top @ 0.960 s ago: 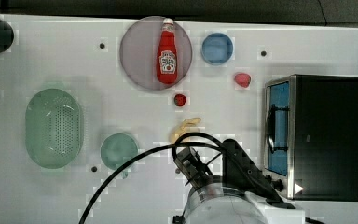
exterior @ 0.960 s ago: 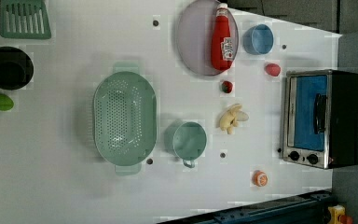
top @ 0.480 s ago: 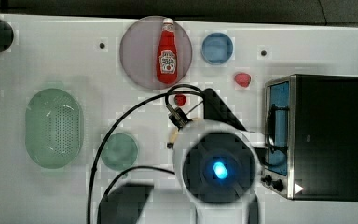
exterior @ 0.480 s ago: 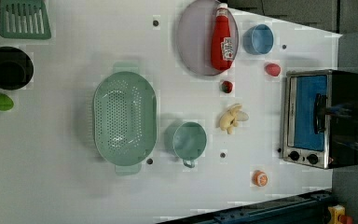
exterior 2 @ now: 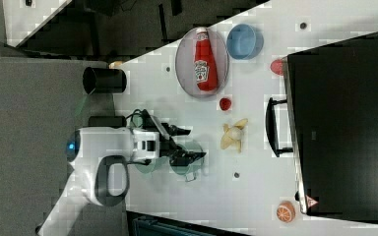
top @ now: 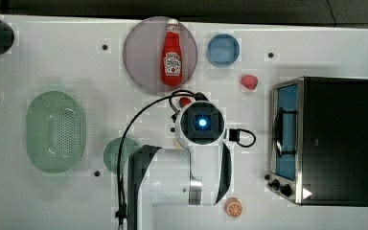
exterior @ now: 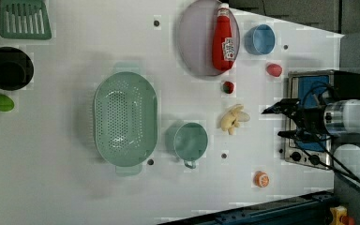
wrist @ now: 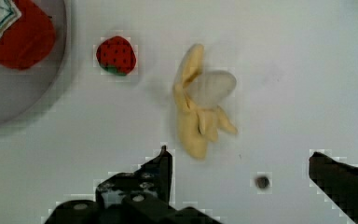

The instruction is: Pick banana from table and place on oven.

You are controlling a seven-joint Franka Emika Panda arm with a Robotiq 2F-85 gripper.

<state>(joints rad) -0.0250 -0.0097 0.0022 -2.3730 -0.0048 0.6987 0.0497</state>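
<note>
White worktop (exterior: 75,187) carries everything, dotted with a few dark holes. Nearest the arm's base, an orange slice (top: 233,208) lies flat by the oven's knob corner. The end effector (wrist: 240,175) hangs above the worktop with its fingers spread wide, nothing between them; the banana (wrist: 200,114), half peeled, lies on the worktop just beyond the fingertips, untouched. Beside it sits a strawberry (wrist: 116,55). In the left view, the teal cup (exterior: 190,140) next to the banana holds nothing visible, and the green colander (exterior: 125,119) past it is likewise bare inside. The oven (top: 333,141) stands at the top view's right, door shut, its black top bare. Farther off, a grey plate (top: 143,72) carries a ketchup bottle (top: 172,55) lying on its side; the blue bowl (top: 223,50) beside it looks bare inside.
</note>
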